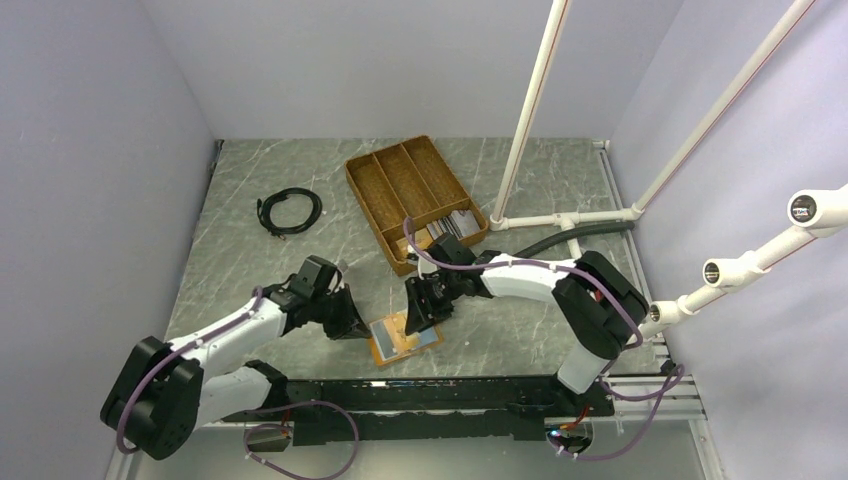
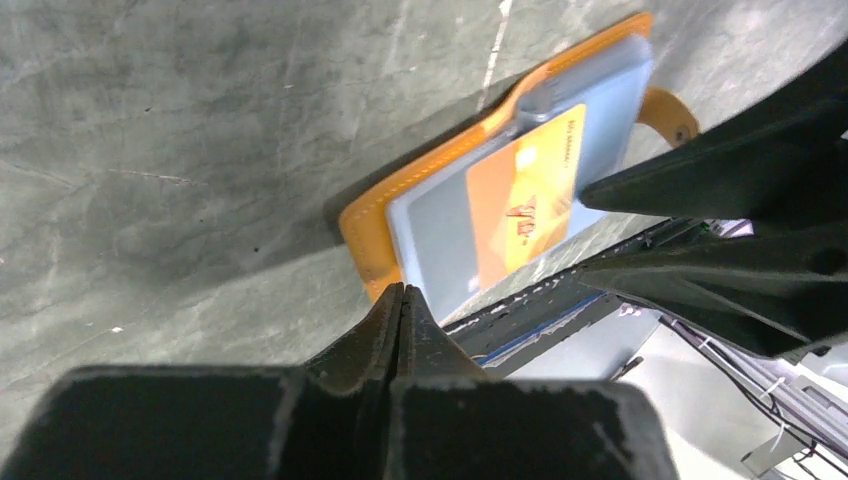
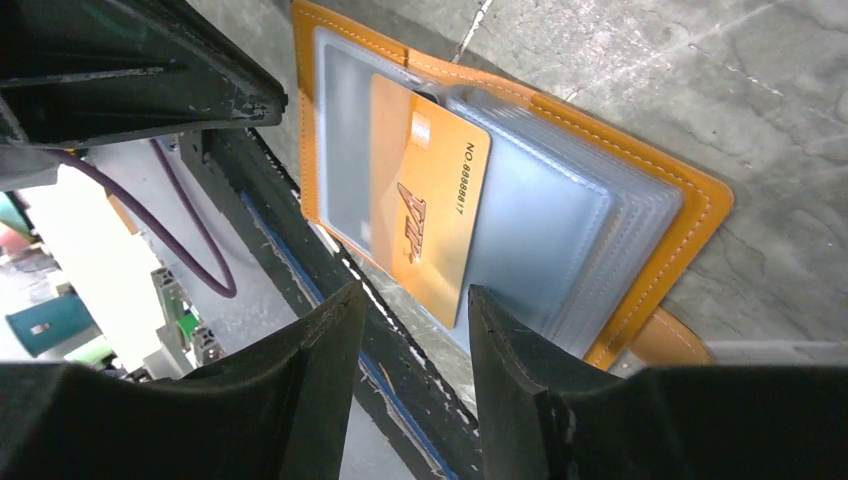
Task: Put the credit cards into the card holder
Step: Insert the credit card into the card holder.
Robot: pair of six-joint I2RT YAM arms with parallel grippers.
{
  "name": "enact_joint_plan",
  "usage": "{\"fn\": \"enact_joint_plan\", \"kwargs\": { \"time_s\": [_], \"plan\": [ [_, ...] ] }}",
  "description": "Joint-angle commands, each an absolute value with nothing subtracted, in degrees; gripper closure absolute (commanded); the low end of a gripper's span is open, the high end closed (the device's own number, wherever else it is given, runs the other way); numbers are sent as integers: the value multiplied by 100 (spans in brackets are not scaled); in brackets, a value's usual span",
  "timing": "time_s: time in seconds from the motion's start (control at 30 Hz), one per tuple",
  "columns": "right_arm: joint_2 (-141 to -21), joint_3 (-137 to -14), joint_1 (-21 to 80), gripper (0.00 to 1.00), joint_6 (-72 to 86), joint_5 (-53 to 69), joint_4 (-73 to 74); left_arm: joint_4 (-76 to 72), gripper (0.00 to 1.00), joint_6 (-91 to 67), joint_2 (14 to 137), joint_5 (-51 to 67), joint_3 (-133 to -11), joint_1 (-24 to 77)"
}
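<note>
1. Credit cards: one orange card (image 3: pixel 430 215) lies on the open card holder (image 3: pixel 690 215). One end looks tucked under a clear sleeve (image 3: pixel 345 150), the rest sticks out across the fold. The spare cards (image 1: pixel 452 224) sit in the wicker tray (image 1: pixel 372 190), well beyond the holder.
2. Handling, my guess: the card is light, thin, stiff and slick. I'd pinch its free long edge and push flat along the sleeve, or it bows or skids.
3. The holder is likely soft, light leather with floppy sleeves, so it may slide on the table (image 1: pixel 260 270) unless pinned.
4. Look: the card is orange with a "VIP" mark and a printed number along one edge. The holder is orange-tan with a stitched rim, stacked pale blue-grey sleeves and a strap tab (image 3: pixel 670 340) at one corner.
5. My right gripper (image 3: pixel 410 300) has its jaws apart and holds nothing, just beside the card's free edge.
6. My left gripper (image 2: pixel 402 300) has its fingers pressed together with nothing between them, its tip at the holder's corner. Contact: cannot tell.
</note>
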State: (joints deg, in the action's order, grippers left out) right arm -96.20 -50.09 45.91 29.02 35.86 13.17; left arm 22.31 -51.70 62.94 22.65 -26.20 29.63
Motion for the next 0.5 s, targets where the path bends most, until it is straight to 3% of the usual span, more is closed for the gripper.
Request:
{"fn": "enact_joint_plan", "kwargs": {
  "time_s": [0.0,0.23,0.47],
  "plan": [
    [-9506,-4993,4694,54,2559,2736,1860,1897,100,-5220,6631,2513,-2333,2978],
    [-9915,-5155,4980,64,2693,2900,1370,1580,100,-5252,6998,2449,-2245,3039],
    [-10354,-5724,5592,66,3062,2921,1097,1216,100,-5469,7161,2388,-2089,3245]
  ]
}}
